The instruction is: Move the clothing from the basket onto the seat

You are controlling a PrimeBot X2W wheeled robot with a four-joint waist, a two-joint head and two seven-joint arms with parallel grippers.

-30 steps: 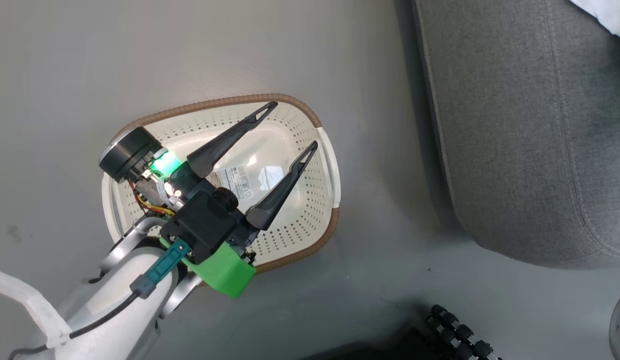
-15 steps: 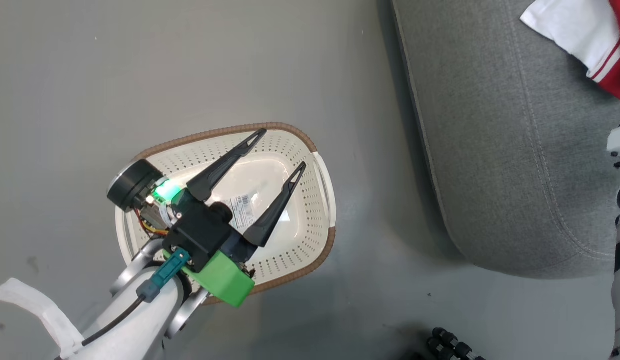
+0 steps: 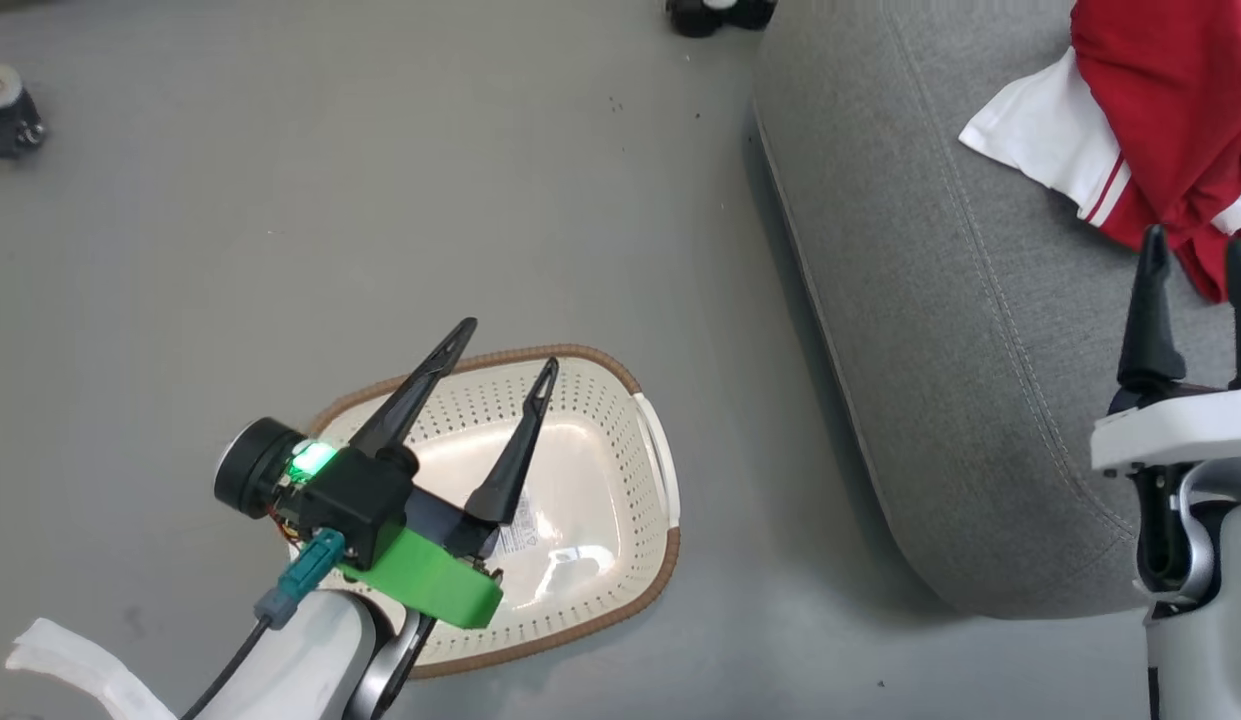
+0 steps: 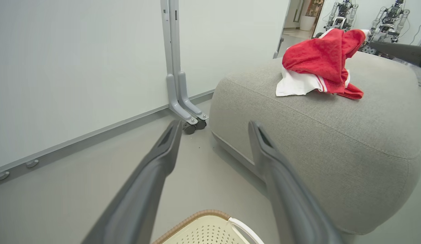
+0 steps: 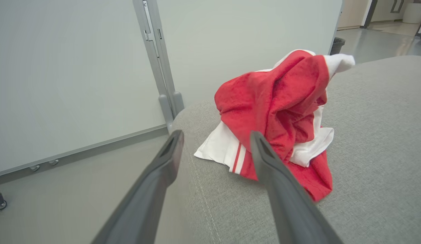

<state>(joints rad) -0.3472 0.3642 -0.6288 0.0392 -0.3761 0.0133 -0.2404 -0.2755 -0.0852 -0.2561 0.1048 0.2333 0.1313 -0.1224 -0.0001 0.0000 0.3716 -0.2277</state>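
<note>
Clothing [image 3: 1170, 110] in red with white panels and thin white stripes lies crumpled in a heap on the grey seat [image 3: 940, 400], well in from the seat's rounded edge that faces the basket. A stitched seam runs along the seat between that edge and the heap.

The right tool [image 3: 1196, 236] is over the seat just beside the heap. Its two dark fingers are apart with nothing between them. In its own wrist view one finger crosses in front of the red cloth, and it is unclear whether it touches the fabric.

The cream perforated basket [image 3: 610, 440], with a brown woven-look rim and white handles, stands on the grey floor [image 3: 380, 200]. It is near the seat but apart from it, with a strip of floor between them. Its glossy bottom shows, with a printed label [image 3: 520, 525] stuck to it.

The left tool [image 3: 510, 343] hangs above the basket, fingers spread wide and holding nothing, tips over the basket's far rim. Beyond the seat a white partition wall [image 4: 78, 67] stands on a grey post [image 4: 173, 67] with castors.
</note>
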